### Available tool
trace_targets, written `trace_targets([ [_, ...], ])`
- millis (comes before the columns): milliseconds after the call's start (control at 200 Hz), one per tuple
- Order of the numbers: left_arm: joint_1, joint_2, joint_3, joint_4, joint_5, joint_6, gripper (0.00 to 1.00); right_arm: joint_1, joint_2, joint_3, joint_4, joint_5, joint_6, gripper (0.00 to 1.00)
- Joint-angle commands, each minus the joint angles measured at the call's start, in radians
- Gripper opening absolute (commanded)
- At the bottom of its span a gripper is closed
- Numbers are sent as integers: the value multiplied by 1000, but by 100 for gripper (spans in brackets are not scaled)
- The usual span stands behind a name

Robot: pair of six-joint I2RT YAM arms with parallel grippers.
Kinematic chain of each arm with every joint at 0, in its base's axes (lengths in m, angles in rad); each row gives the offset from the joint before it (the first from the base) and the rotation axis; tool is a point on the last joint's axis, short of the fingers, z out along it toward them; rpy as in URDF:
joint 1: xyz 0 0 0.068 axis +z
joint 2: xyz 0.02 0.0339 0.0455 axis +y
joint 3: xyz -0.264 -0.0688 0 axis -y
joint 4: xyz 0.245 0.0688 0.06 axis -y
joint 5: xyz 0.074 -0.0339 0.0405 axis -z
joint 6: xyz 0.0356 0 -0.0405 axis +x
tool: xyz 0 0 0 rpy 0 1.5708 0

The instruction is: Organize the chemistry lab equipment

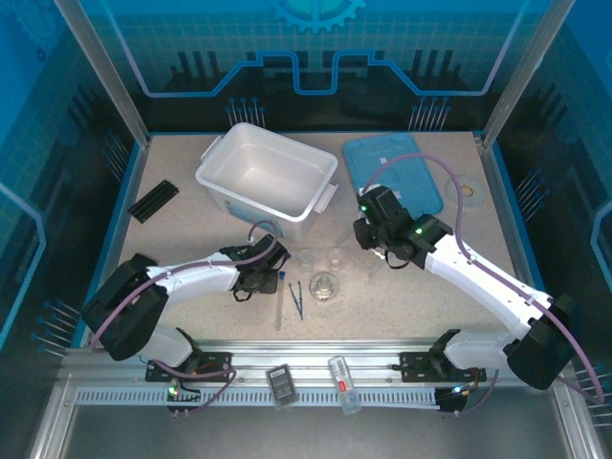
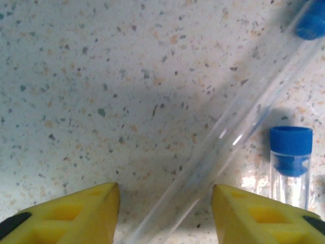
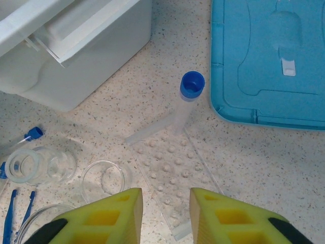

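A slim clear tube [image 2: 238, 127] with a blue cap lies slanted on the speckled table, its lower end between the fingers of my open left gripper [image 2: 165, 213], clear of both pads. Beside it lies another blue-capped tube [image 2: 290, 152]. My left gripper [image 1: 260, 277] is low in front of the white bin [image 1: 268, 182]. My right gripper [image 3: 166, 213] is open above the near end of the flat clear rack [image 3: 175, 162], with a blue-capped tube [image 3: 192, 86] at the rack's far end. The glass dish [image 3: 101, 180] and dark blue tweezers [image 3: 10, 213] lie to its left.
The light-blue lid [image 1: 392, 172] lies flat right of the bin. A black ridged strip [image 1: 153, 201] sits at far left and a pale ring [image 1: 466, 189] at far right. A clear glass jar [image 3: 30, 165] stands near the dish. Small items rest on the front rail [image 1: 316, 382].
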Motion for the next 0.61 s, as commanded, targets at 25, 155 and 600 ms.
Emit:
trace_targets([
  [25, 16, 34, 37, 8, 30, 29, 47, 16, 8, -4, 9, 2, 13, 30],
  [155, 18, 43, 34, 16, 44, 31, 38, 16, 4, -3, 7, 7, 13, 30],
  [600, 20, 46, 28, 4, 55, 18, 20, 16, 10, 4, 14, 4, 14, 28],
])
